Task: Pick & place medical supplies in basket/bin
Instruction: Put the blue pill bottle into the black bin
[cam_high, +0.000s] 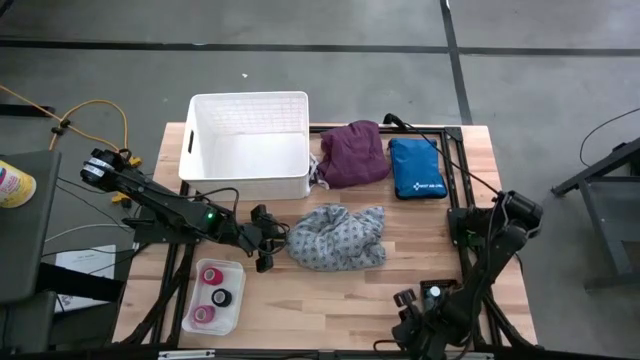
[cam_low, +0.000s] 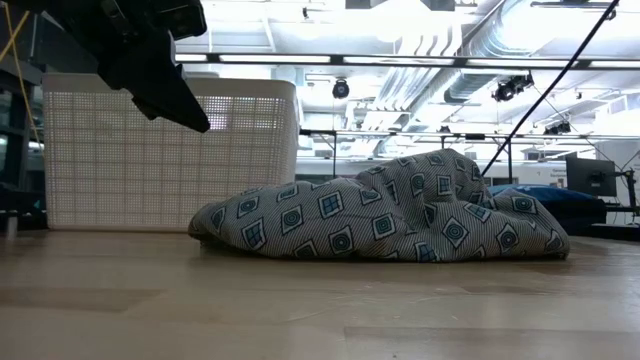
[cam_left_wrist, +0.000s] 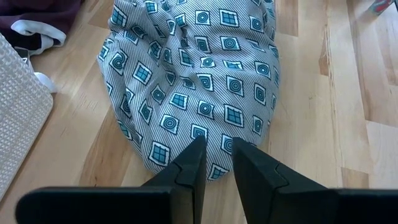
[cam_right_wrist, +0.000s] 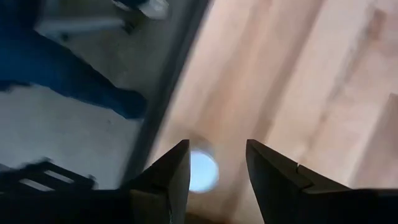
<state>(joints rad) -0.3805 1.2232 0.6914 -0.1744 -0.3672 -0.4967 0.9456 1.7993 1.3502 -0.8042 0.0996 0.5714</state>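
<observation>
Nothing sits in the white basket (cam_high: 205, 160) yet. Left gripper (cam_high: 268, 239), a little open, holds nothing; the grey cloth (cam_high: 335, 238) lies just ahead.

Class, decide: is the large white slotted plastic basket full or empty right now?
Empty, as far as the high view shows: the large white slotted plastic basket has a bare white floor, with no supplies inside.

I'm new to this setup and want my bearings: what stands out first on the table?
A crumpled grey patterned cloth lies mid-table, with the left tool just at its edge, fingers slightly apart. Behind it stands a large white basket, with a purple cloth beside it.
</observation>
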